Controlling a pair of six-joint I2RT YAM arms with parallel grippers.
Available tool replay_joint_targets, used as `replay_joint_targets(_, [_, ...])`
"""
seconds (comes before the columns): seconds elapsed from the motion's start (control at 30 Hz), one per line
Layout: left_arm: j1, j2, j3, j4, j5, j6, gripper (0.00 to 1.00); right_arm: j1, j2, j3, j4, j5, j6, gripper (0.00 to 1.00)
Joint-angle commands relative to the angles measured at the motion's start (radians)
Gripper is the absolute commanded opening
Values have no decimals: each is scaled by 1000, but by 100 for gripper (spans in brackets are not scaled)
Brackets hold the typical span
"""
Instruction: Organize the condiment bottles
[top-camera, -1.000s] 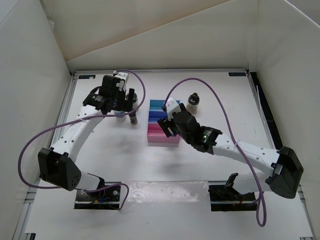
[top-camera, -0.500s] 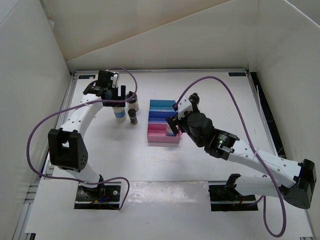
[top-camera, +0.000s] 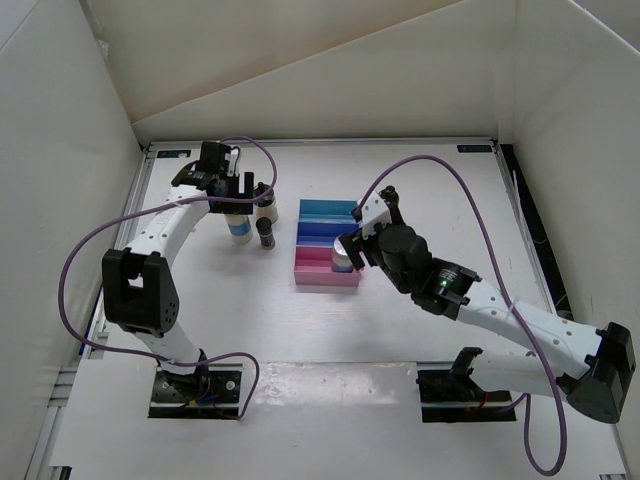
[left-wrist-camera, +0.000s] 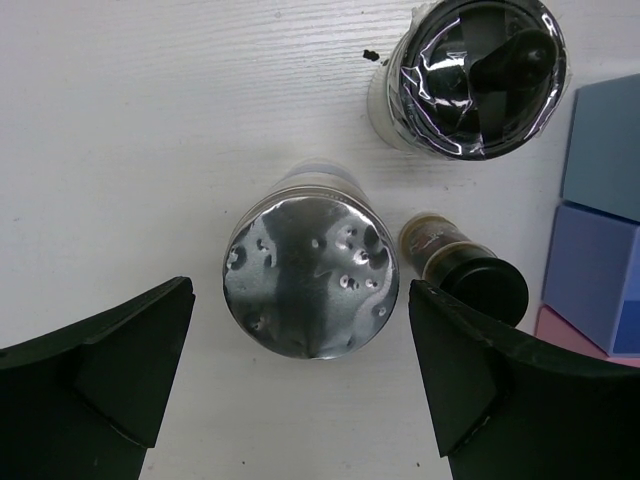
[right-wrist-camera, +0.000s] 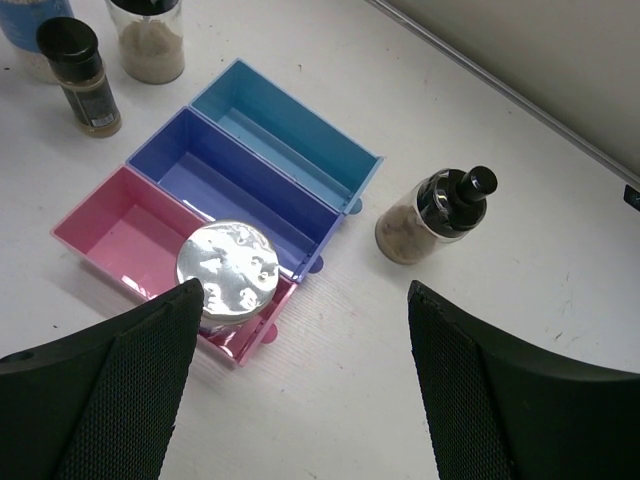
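White tabletop (top-camera: 250, 320), white walls (top-camera: 300, 60) boxing it in.

Left gripper (top-camera: 236, 203): jaws spread wide, nothing in them. It hangs above the silver-top bottle (left-wrist-camera: 310, 275) with one finger on each side. That bottle stands on the bare table, left of the rack (left-wrist-camera: 600, 250).

- **Knock-over:** the small black-cap bottle (left-wrist-camera: 480, 285) stands just beside the silver one. It is right under the tip of my rack-side finger (left-wrist-camera: 480, 380). If I drop straight down, I judge that finger lands on the cap or shoves the bottle over.
- **Double grab:** closing from here could also pinch both bottles together.
- **Low risk:** the wrapped black-lid jar (left-wrist-camera: 480, 60) sits further back, near but outside the jaws.

Right gripper (right-wrist-camera: 303, 300): jaws apart, empty, bottle let go. The second silver-top bottle (right-wrist-camera: 232, 272) stands upright in the end of the pink compartment (right-wrist-camera: 110, 230) nearest this arm.

- **Clipping on the way out:** the tip of one finger (right-wrist-camera: 120, 390) is just beside its cap. A sideways pull-out could clip it, tip it in the tray, or drag the light rack along.
- **Seating:** I can't tell from above whether the base sits flat on the compartment floor. If it leans on the wall, a small bump may topple it.
- **Sweep path:** the knob-top bottle (right-wrist-camera: 440, 215) stands on the table just off the rack's blue end, apart from my fingers. A swing that way without lifting first could knock it.
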Motion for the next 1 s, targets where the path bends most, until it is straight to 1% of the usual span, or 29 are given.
replay_joint_targets(0.0, [4,-7,35,26,21,-4,99,-10,-11,-2,26,-9,16,85])
replay_joint_targets(0.1, [4,1,44,23,27,-5,95,-12,-8,-4,28,-16,21,85])
replay_joint_targets(0.3, [6,21,50,31,50,-2,82,-13,-11,-12,26,-19,24,83])
replay_joint_targets(0.37, [4,19,50,32,55,-1,78,-18,-10,-13,26,-22,25,83])
replay_joint_targets(0.4, [3,18,46,29,58,-1,78,-18,-10,-12,26,-20,27,83])
replay_joint_targets(0.53, [3,13,32,32,58,1,71,-9,-18,-16,23,-20,27,82])
replay_joint_targets(0.6, [4,6,29,32,67,-1,64,-3,-22,-21,26,-13,25,82])
replay_joint_targets(0.63, [3,-1,27,34,76,1,56,-3,-25,-21,23,-11,24,82])
replay_joint_targets(0.67, [3,-4,32,31,78,-2,42,-1,-25,-22,25,-8,25,82])
replay_joint_targets(0.7, [-3,-8,35,26,72,-5,24,4,-31,-24,21,-6,24,82])
replay_joint_targets(0.73, [-7,-29,42,7,57,-7,18,5,-37,-25,20,-2,24,82])
replay_joint_targets(0.8, [-13,-47,42,-1,40,-2,10,13,-42,-28,18,9,24,82])
replay_joint_targets(0.87, [-30,-99,36,-7,6,2,2,23,-44,-32,17,15,24,82])
replay_joint_targets(0.9, [-30,-112,32,-1,-26,2,0,30,-48,-32,12,24,24,82])
replay_joint_targets(0.97, [-36,-163,30,-15,-48,5,0,45,-48,-35,12,33,24,81])
